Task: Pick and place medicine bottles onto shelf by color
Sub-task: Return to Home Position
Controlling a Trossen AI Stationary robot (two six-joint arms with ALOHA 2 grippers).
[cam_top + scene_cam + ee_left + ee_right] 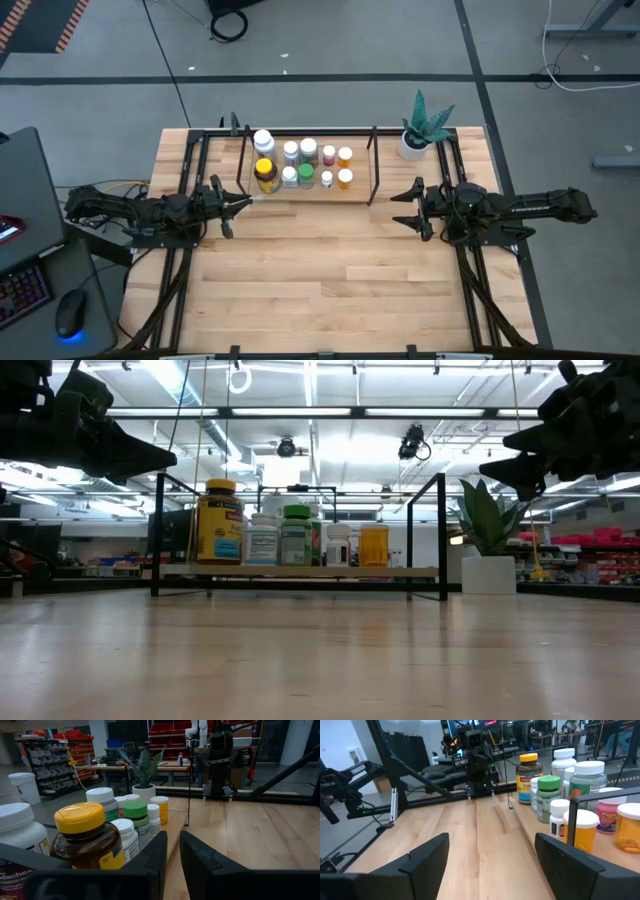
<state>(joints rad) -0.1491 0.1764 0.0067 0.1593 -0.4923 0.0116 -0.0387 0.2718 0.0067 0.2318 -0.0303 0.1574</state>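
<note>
Now: left hand (245, 204) hovers above the table (330, 270), just off the left end of the shelf (356, 190), fingers almost pressed together, empty. Bottles (300, 165) stand upright in two rows on the shelf, amber bottle (265, 175) at the left end. Right hand (398, 207) beyond the right end, fingers spread, empty.

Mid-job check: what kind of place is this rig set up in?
Most likely a robotics lab or workshop: racks of parts bins and red storage bins stand beyond the table, the floor is bare concrete with a loose cable coil, and a keyboard sits beside the table.
</note>
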